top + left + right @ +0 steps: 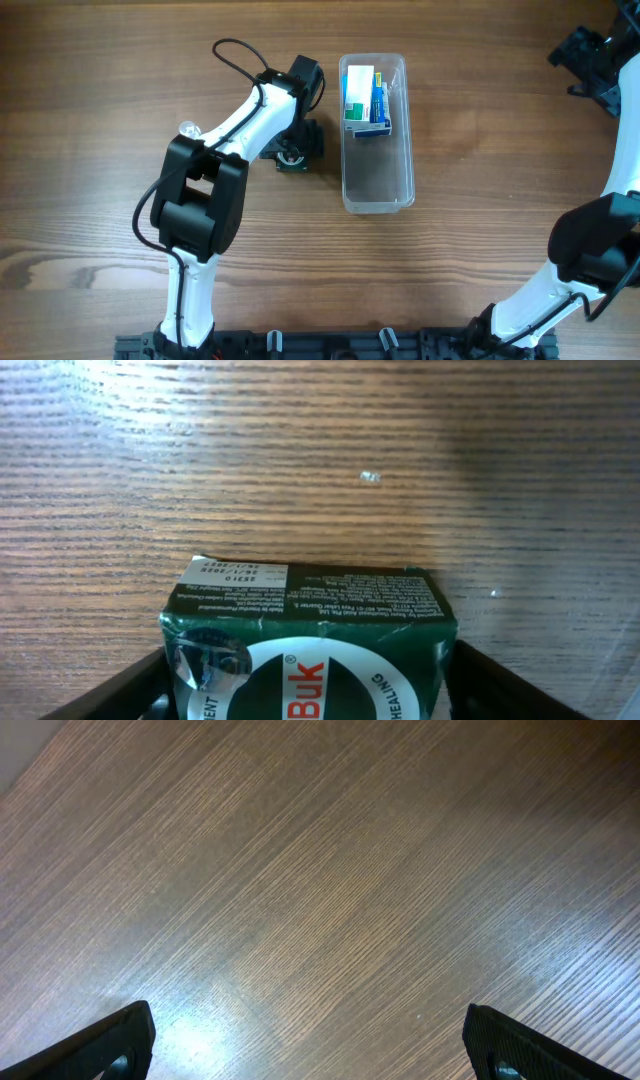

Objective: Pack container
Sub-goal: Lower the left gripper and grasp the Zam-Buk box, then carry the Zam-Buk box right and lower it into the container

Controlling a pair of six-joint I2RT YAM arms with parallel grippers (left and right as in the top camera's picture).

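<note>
The left fingers (135,695) closely flank a green box (310,630) on the counter (100,100), whether gripping it I cannot tell, just left of the clear container (378,175) at far centre, while the right fingers (115,1045) stand wide apart, holding nothing.

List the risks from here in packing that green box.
The left gripper straddles the green box, but no firm hold shows; it may slip or twist when lifted. The container already has boxes at its far end; a drop there could pile up or jam. Its near half looks free.
</note>
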